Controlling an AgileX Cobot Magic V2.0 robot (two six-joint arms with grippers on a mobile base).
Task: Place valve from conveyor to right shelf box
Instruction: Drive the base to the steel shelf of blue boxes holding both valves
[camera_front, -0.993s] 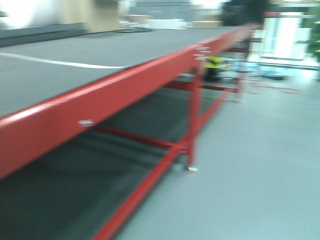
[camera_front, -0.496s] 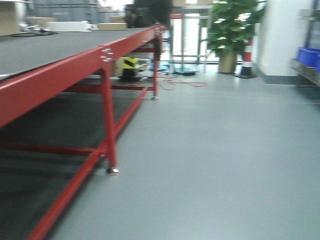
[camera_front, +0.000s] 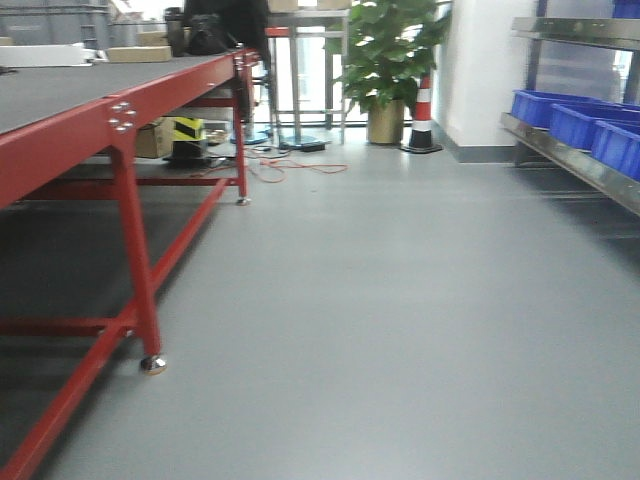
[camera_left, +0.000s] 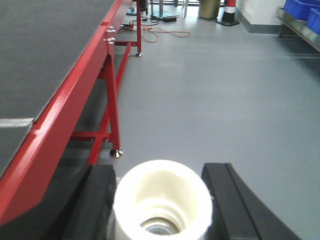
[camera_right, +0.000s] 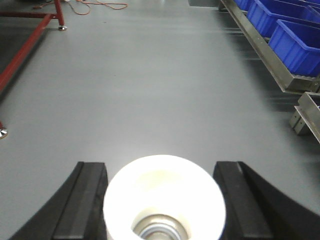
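We hold a white valve (camera_left: 161, 192) clamped in the left tool (camera_left: 162, 205) and a second valve (camera_right: 164, 192) in the right tool (camera_right: 164, 205), bound for the blue boxes (camera_front: 572, 124) at right.

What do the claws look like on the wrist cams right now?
Left claw and right claw match: each shows two thick matte black fingers, slab-like with bevelled edges. No cables or markings are visible; the arms themselves are out of frame.

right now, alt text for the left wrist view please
A white valve sits between the left gripper's black fingers at the bottom edge. Beyond it, the red-framed conveyor runs along the left, with grey floor to its right.
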